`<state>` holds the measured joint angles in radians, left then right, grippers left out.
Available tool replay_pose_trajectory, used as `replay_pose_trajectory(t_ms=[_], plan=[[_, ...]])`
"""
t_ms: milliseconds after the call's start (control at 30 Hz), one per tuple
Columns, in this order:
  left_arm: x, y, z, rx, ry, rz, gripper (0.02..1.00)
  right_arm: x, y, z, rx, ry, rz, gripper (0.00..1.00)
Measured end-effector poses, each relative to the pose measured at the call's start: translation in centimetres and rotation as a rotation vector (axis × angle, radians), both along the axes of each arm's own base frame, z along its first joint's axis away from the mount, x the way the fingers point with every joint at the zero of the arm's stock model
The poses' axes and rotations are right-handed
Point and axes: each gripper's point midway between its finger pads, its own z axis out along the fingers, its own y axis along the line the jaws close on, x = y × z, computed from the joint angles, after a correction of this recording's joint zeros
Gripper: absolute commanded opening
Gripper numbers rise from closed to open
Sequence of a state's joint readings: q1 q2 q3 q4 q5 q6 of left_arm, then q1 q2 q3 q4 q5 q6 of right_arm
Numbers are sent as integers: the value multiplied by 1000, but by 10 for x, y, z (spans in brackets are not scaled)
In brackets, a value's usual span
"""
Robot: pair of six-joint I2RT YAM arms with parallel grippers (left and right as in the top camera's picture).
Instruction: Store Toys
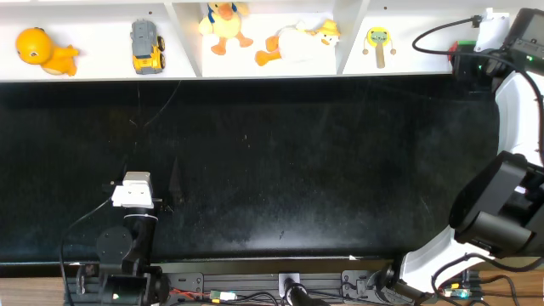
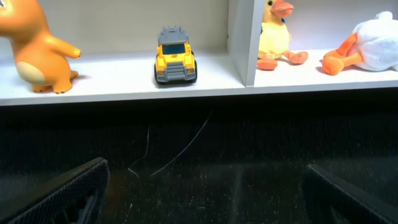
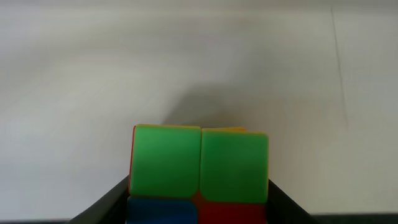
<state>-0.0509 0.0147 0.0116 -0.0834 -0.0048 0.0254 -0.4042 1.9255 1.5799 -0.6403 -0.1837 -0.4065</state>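
One cube [image 3: 199, 163] was pinched in my right gripper [image 3: 199, 203] at the shelf [image 1: 425, 65]; it needed lowering and release, I judged. My left gripper [image 2: 205, 193] sat spread.

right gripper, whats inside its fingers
A puzzle cube sits between the fingers of the right gripper: two green tiles show, with a blue and a red one on the adjoining face. The fingers cover its sides.

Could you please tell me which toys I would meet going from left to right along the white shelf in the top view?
orange figure → yellow toy truck → yellow plush duck → white plush duck → small yellow toy with a handle
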Motion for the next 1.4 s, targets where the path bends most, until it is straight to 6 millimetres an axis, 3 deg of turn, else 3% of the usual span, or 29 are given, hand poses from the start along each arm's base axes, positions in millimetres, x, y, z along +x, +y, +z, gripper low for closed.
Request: replay_pose_trajectory(t_ms=[133, 167, 233, 267, 467, 633, 700, 1000, 1100, 1233, 1333, 1400], plan=[[0, 0, 0, 0, 0, 0, 998, 4, 0, -1, 9, -9, 6, 470], [0, 0, 0, 0, 0, 0, 998, 5, 1, 0, 11, -13, 6, 538], [0, 0, 0, 0, 0, 0, 998, 5, 1, -1, 21, -13, 1, 748], [0, 0, 0, 0, 0, 0, 998, 5, 2, -1, 25, -10, -2, 998], [0, 0, 0, 0, 0, 0, 998, -2, 3, -12, 39, 34, -6, 996], [0, 0, 0, 0, 0, 0, 998, -9, 2, -5, 11, 10, -24, 993], [0, 0, 0, 0, 0, 0, 998, -22, 3, 0, -9, -2, -47, 996], [0, 0, 0, 0, 0, 0, 998, -116, 31, 8, -53, 4, -148, 996], [0, 0, 0, 0, 0, 0, 996, -125, 55, 3, -95, 23, -170, 998], [0, 0, 0, 0, 0, 0, 998, -123, 119, 0, -144, 11, -110, 996], [0, 0, 0, 0, 0, 0, 998, -137, 166, 4, -144, -46, -32, 996], [0, 0, 0, 0, 0, 0, 998, -150, 180, 11, -133, -112, -6, 996]])
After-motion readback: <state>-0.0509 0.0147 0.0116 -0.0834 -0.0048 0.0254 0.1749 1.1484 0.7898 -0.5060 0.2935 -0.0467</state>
